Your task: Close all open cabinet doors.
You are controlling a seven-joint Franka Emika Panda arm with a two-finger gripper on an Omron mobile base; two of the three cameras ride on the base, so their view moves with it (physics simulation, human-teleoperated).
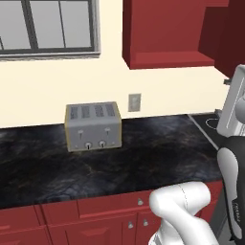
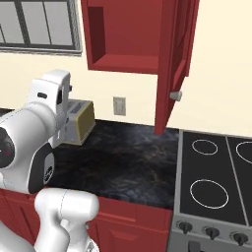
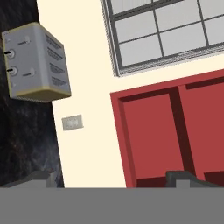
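The dark-red wall cabinet (image 1: 167, 28) above the counter stands open, with its bare red inside showing. Its right-hand cabinet door (image 2: 172, 64) is swung out toward me, nearly edge-on, and the small silver knob (image 2: 175, 95) sits near its lower edge. In the left base view that door (image 1: 224, 33) is at the far right. My gripper (image 3: 111, 179) is open and holds nothing. The hand view is rolled and looks at the open cabinet (image 3: 175, 131) from a distance. My arm is folded back near the base, short of the door.
A silver toaster (image 1: 93, 125) stands on the black counter (image 1: 158, 148) against the wall, with a wall outlet (image 1: 134, 102) to its right. A grey-framed window (image 1: 48, 26) is at the upper left. A stovetop (image 2: 216, 182) lies below and right of the open door.
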